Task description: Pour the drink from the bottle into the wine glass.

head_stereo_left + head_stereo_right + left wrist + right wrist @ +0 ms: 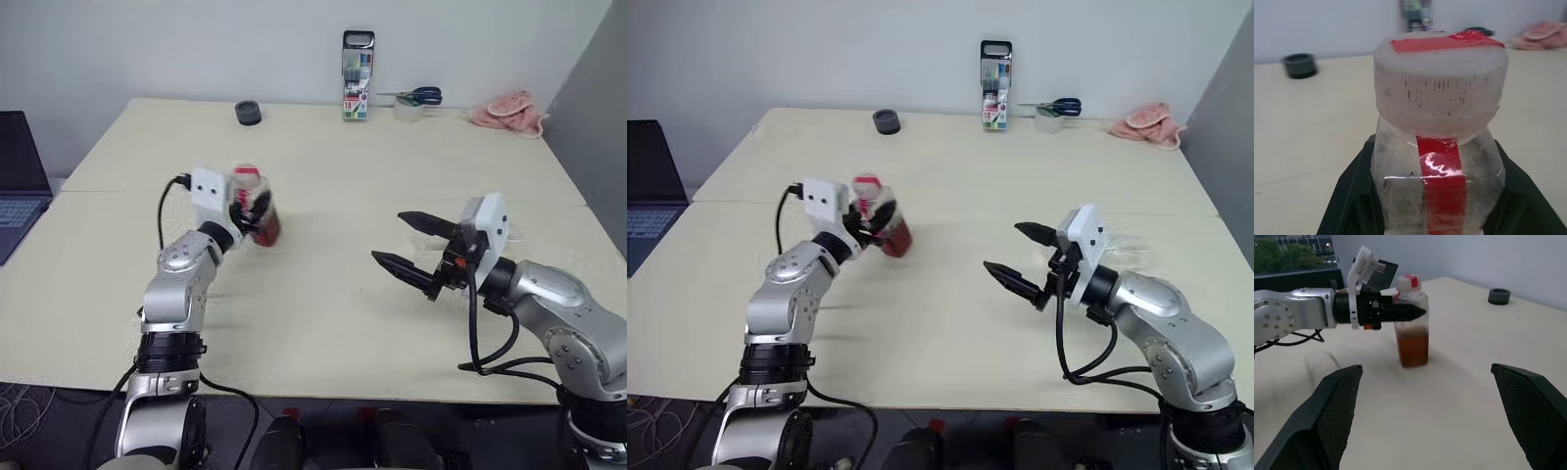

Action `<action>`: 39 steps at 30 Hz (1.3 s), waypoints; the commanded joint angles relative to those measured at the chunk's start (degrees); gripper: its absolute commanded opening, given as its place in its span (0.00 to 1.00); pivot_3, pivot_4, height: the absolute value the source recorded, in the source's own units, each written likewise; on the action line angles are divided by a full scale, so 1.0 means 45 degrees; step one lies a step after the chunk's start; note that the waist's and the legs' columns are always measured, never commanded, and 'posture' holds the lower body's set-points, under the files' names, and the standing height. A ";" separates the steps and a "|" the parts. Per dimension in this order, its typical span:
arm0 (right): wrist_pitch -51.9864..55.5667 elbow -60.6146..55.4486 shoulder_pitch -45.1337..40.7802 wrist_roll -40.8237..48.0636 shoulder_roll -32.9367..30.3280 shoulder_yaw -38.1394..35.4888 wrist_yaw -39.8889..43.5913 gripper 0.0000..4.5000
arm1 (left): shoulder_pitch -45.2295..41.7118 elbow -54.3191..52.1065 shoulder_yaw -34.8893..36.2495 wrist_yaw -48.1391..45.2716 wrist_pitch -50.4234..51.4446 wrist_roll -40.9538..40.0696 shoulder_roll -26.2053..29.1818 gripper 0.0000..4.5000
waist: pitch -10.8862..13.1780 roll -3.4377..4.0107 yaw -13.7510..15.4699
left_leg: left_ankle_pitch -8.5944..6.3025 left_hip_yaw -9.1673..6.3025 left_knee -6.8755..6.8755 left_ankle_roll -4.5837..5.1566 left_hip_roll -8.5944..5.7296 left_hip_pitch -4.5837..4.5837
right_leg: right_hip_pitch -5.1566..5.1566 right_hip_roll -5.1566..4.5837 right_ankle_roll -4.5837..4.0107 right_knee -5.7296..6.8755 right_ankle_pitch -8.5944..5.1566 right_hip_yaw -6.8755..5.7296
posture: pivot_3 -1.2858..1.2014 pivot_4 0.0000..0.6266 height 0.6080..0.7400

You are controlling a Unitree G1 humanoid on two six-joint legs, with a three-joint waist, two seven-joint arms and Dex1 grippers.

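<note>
Grabbing the bottle — cap on

Head view: the left gripper (257,211) squeezes the bottle (257,208) above the table (323,313); the right gripper (411,245) waits wide open, holding nothing.
Left wrist view: black fingers (1354,196) hug the bottle under its white cap (1440,83).
Right wrist view: the drink (1412,348) sits low — the cap should probably come off next.

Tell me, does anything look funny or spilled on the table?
Nothing is spilled. The bottle is upright in the left pincer, cap still on, though the job is pouring. Its drink fills only the lower part.
</note>
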 commanded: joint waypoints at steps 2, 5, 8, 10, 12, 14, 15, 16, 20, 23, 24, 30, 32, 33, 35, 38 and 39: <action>0.0987 -0.1047 -0.0959 0.0439 0.0187 -0.0160 -0.1364 1.00 | -0.0476 -0.1049 -0.1231 -0.2883 -0.0117 -0.0939 0.0408 0.42 | 0.0002 -0.0002 -0.0040 | 0.0000 0.0004 0.0000 0.0000 0.0002 -0.0004 | -0.0006 0.0001 0.0000 0.0001 0.0000 0.0002 | 0.52 0.24 1.00; 0.1920 -0.1120 -0.1781 0.0516 0.0608 0.0339 -0.2345 1.00 | -0.0884 -0.0799 -0.1959 -0.4521 -0.0316 -0.1055 0.0669 0.42 | 0.0002 -0.0001 -0.0097 | 0.0001 0.0006 -0.0005 0.0000 0.0012 -0.0009 | -0.0028 0.0014 -0.0001 0.0012 0.0000 0.0006 | 0.52 0.24 1.00; 0.2271 -0.0719 -0.2467 0.0030 0.1158 0.0921 -0.3078 1.00 | -0.1255 -0.0365 -0.2553 -0.5722 -0.0724 -0.0958 0.0758 0.42 | 0.0002 0.0000 -0.0129 | -0.0003 0.0007 -0.0013 0.0006 0.0021 -0.0006 | -0.0032 0.0024 -0.0003 0.0010 0.0000 0.0008 | 0.52 0.24 1.00; 0.2291 -0.0520 -0.2750 -0.0257 0.1517 0.1229 -0.3423 1.00 | -0.1448 -0.0100 -0.2759 -0.6221 -0.0884 -0.0945 0.0711 0.42 | 0.0002 0.0001 -0.0137 | -0.0004 0.0011 -0.0013 0.0008 0.0019 -0.0007 | -0.0035 0.0024 -0.0003 0.0009 0.0000 0.0013 | 0.52 0.24 1.00; 0.2229 -0.0382 -0.2908 -0.0563 0.1810 0.1521 -0.3637 1.00 | -0.1605 0.0142 -0.2841 -0.6533 -0.0981 -0.0952 0.0628 0.42 | 0.0002 0.0002 -0.0124 | -0.0006 0.0012 -0.0007 0.0011 0.0015 -0.0015 | -0.0037 0.0020 -0.0003 0.0010 0.0000 0.0013 | 0.52 0.24 1.00; 0.2030 -0.0256 -0.2966 -0.0989 0.2081 0.1886 -0.3808 1.00 | -0.1733 0.0397 -0.2998 -0.6982 -0.1164 -0.0926 0.0624 0.42 | 0.0002 0.0002 -0.0112 | -0.0010 -0.0001 -0.0003 0.0019 0.0012 -0.0032 | -0.0044 0.0018 -0.0003 0.0008 0.0000 0.0004 | 0.52 0.24 1.00; 0.1910 -0.0196 -0.2966 -0.1225 0.2207 0.2051 -0.3876 1.00 | -0.1782 0.0508 -0.3053 -0.7183 -0.1236 -0.0917 0.0628 0.42 | 0.0002 0.0002 -0.0112 | -0.0012 -0.0002 -0.0002 0.0022 0.0012 -0.0037 | -0.0049 0.0018 -0.0003 0.0006 0.0000 0.0003 | 0.52 0.24 1.00; 0.1807 -0.0152 -0.2956 -0.1448 0.2291 0.2189 -0.3919 1.00 | -0.1829 0.0606 -0.3087 -0.7335 -0.1299 -0.0898 0.0622 0.42 | 0.0002 0.0002 -0.0114 | -0.0013 -0.0002 -0.0002 0.0025 0.0011 -0.0043 | -0.0054 0.0017 -0.0003 0.0007 0.0000 0.0003 | 0.52 0.24 1.00; 0.1532 -0.0067 -0.2816 -0.2165 0.2440 0.2676 -0.3900 1.00 | -0.2067 0.0958 -0.3076 -0.7597 -0.1467 -0.0829 0.0521 0.42 | 0.0003 0.0003 -0.0114 | -0.0013 -0.0008 0.0001 0.0025 0.0010 -0.0057 | -0.0067 0.0017 -0.0003 0.0007 0.0000 -0.0003 | 0.52 0.24 1.00; 0.1401 0.0018 -0.2823 -0.2513 0.2684 0.2870 -0.3937 1.00 | -0.2165 0.1067 -0.3140 -0.7790 -0.1582 -0.0765 0.0520 0.42 | 0.0003 0.0003 -0.0114 | -0.0015 -0.0008 0.0000 0.0030 0.0011 -0.0057 | -0.0068 0.0017 -0.0003 0.0007 0.0000 -0.0003 | 0.52 0.24 1.00; 0.1363 0.0073 -0.2846 -0.2634 0.2740 0.2917 -0.3937 1.00 | -0.2176 0.1070 -0.3151 -0.7827 -0.1595 -0.0748 0.0518 0.42 | 0.0003 0.0003 -0.0115 | -0.0016 -0.0008 0.0000 0.0031 0.0011 -0.0056 | -0.0068 0.0017 -0.0003 0.0007 0.0000 -0.0002 | 0.52 0.24 1.00; 0.1207 0.0334 -0.2912 -0.3005 0.3022 0.2928 -0.3813 0.96 | -0.2145 0.0966 -0.3185 -0.7941 -0.1589 -0.0639 0.0510 0.42 | 0.0003 0.0004 -0.0121 | -0.0016 -0.0010 0.0000 0.0032 0.0011 -0.0056 | -0.0068 0.0017 -0.0004 0.0008 0.0000 -0.0002 | 0.52 0.24 1.00; 0.1063 0.0502 -0.2972 -0.3114 0.3123 0.2966 -0.3723 0.86 | -0.2066 0.0842 -0.3237 -0.7961 -0.1586 -0.0588 0.0527 0.42 | 0.0003 0.0004 -0.0125 | -0.0016 -0.0011 -0.0001 0.0032 0.0012 -0.0056 | -0.0069 0.0017 -0.0004 0.0009 0.0001 -0.0002 | 0.52 0.24 1.00; 0.1010 0.0556 -0.2986 -0.3146 0.3177 0.2969 -0.3692 0.79 | -0.2037 0.0794 -0.3251 -0.7960 -0.1582 -0.0573 0.0532 0.42 | 0.0003 0.0004 -0.0124 | -0.0016 -0.0011 0.0000 0.0032 0.0011 -0.0056 | -0.0069 0.0017 -0.0004 0.0008 0.0001 -0.0002 | 0.52 0.24 1.00; 0.0927 0.0622 -0.2995 -0.3211 0.3242 0.2987 -0.3594 0.64 | -0.2019 0.0758 -0.3257 -0.7962 -0.1566 -0.0564 0.0534 0.42 | 0.0004 0.0005 -0.0128 | -0.0016 -0.0008 0.0000 0.0033 0.0010 -0.0056 | -0.0069 0.0017 -0.0004 0.0009 0.0001 -0.0001 | 0.52 0.24 1.00; 0.0856 0.0660 -0.3004 -0.3189 0.3324 0.3036 -0.3282 0.42 | -0.2006 0.0704 -0.3261 -0.7962 -0.1551 -0.0561 0.0554 0.42 | 0.0004 0.0005 -0.0128 | -0.0016 -0.0012 -0.0001 0.0033 0.0012 -0.0057 | -0.0070 0.0017 -0.0004 0.0010 0.0001 -0.0003 | 0.52 0.24 1.00; 0.0844 0.0670 -0.3004 -0.3143 0.3339 0.3043 -0.3168 0.41 | -0.2001 0.0671 -0.3257 -0.7964 -0.1534 -0.0572 0.0565 0.42 | 0.0004 0.0005 -0.0128 | -0.0016 -0.0011 0.0000 0.0033 0.0011 -0.0057 | -0.0070 0.0017 -0.0004 0.0009 0.0001 -0.0003 | 0.52 0.24 1.00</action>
